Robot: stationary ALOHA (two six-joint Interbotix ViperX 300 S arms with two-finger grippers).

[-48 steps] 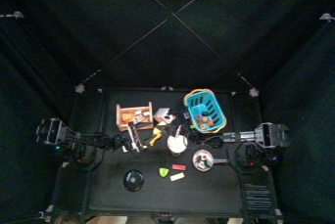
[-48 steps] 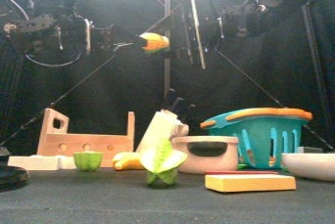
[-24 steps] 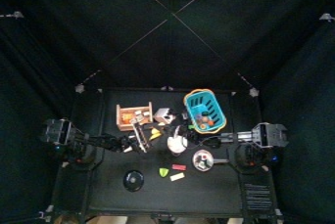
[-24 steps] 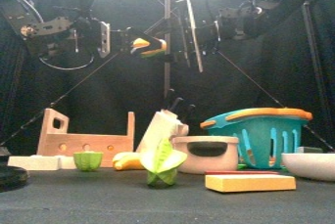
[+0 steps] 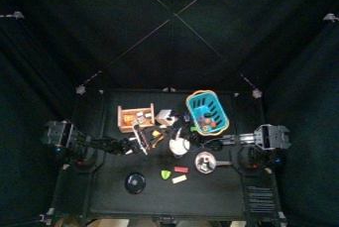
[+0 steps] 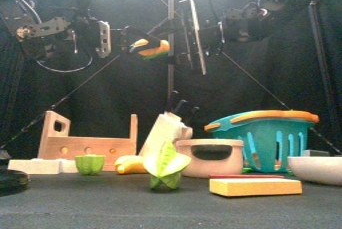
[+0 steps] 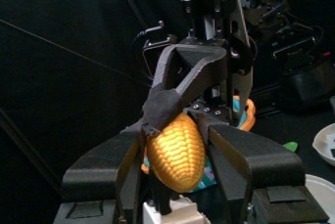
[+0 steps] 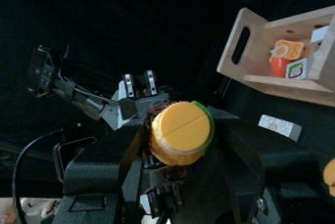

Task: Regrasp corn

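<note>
Corn aloft, clamped in right claw, left claw closed around it.

Two black robot arms built of blocky motor housings joined by dark brackets. Looping black cables arch over each arm. The left gripper and right gripper each have two broad, matte black plastic jaws, angular and wedge-shaped.
</note>
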